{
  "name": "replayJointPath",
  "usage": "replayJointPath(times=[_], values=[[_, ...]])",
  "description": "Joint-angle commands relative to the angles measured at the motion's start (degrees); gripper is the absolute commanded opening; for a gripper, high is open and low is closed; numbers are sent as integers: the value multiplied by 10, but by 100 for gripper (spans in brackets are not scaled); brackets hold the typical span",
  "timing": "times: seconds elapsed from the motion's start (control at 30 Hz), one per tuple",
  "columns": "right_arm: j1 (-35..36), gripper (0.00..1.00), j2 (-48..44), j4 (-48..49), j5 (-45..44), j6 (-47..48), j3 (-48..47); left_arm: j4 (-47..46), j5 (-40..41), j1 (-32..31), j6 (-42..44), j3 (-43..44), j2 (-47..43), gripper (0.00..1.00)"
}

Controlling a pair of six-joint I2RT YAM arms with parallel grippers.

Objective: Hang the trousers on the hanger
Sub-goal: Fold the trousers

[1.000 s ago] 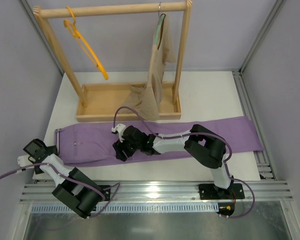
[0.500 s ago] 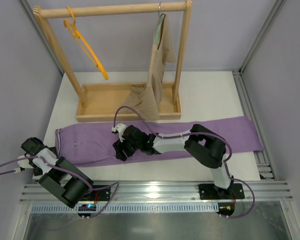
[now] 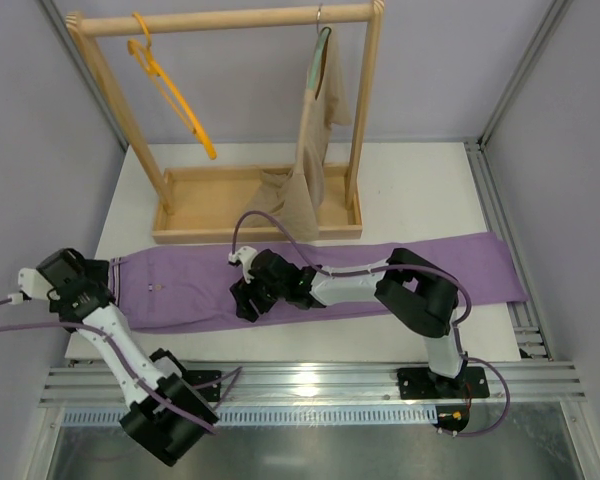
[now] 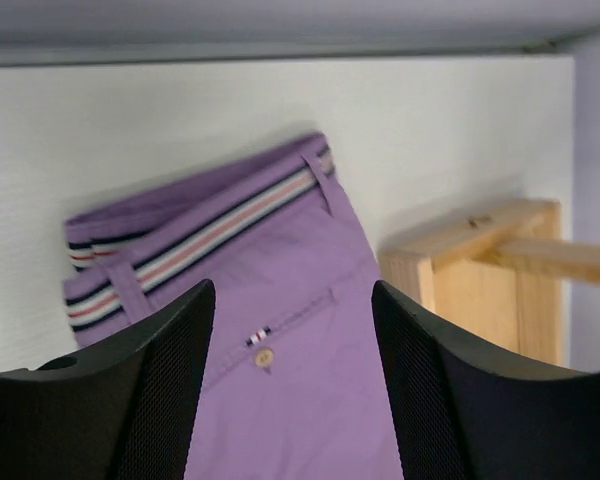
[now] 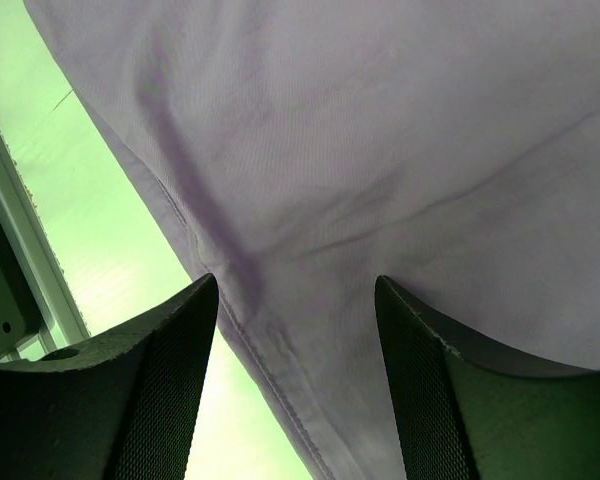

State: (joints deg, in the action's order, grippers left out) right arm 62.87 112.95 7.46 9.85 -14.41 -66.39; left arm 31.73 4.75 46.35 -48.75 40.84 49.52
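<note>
The lilac trousers (image 3: 380, 270) lie flat across the white table, with the striped waistband (image 4: 200, 228) at the left end. The orange hanger (image 3: 170, 95) hangs by its hook on the left of the wooden rack's top bar, bare. My left gripper (image 3: 100, 288) hovers at the waistband end and is open, so the fabric and a pocket button (image 4: 264, 356) show between its fingers (image 4: 150, 400). My right gripper (image 3: 246, 300) is open and low over the trousers' middle, near their front seam (image 5: 270, 370). Neither gripper holds anything.
The wooden rack (image 3: 260, 215) with its tray base stands behind the trousers. A beige garment (image 3: 315, 150) on a grey-green hanger hangs at its right end and spills into the tray. The rack's base corner (image 4: 470, 265) is close to the right of the waistband.
My left arm has swung up from the table's front left corner towards the waistband end. The right arm and the trousers have stayed put.
</note>
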Motion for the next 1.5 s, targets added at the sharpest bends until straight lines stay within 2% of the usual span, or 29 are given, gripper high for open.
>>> replayJointPath(times=[0.0, 0.03, 0.07, 0.2, 0.27, 0.3, 0.33, 0.5, 0.6, 0.7, 0.87, 1.03, 1.2, 1.47], values=[[0, 67, -31, 5, -2, -15, 4, -6, -46, -50, 8, -30, -54, 64], [0, 67, -32, 7, -2, -18, 6, -3, -46, -63, -5, -40, -63, 64], [-1, 67, -32, 10, -3, -20, 5, -17, -95, -84, -12, -55, -67, 61], [-1, 67, -40, 4, -7, -30, 4, -46, -110, -119, -41, -117, -30, 57], [-1, 67, -48, 0, -12, -34, 5, -24, -61, -119, -42, -125, 2, 59], [0, 67, -51, -3, -14, -36, 6, -12, 25, -119, -45, -123, 18, 61], [-1, 67, -54, -8, -16, -40, 5, -7, 48, -118, -41, -118, 56, 63], [-1, 66, -71, -3, -30, -55, 22, -33, 58, -91, -23, -66, 189, 65], [8, 61, -55, -70, -93, -55, -35, -18, 59, -90, -15, -31, 254, 65], [19, 59, -36, -90, -97, -40, -70, -13, 67, -91, -12, -17, 270, 64], [37, 48, 37, -102, -93, -29, -160, -20, 60, -91, -8, -18, 245, 64], [52, 42, 97, -95, -83, -23, -219, 18, 60, -92, 10, 12, 217, 65], [73, 33, 141, -91, -90, -24, -230, 71, 178, -93, -22, 39, 211, 64], [96, 30, 143, -91, -128, -32, -199, 97, 218, -93, -57, 47, 315, 62]])
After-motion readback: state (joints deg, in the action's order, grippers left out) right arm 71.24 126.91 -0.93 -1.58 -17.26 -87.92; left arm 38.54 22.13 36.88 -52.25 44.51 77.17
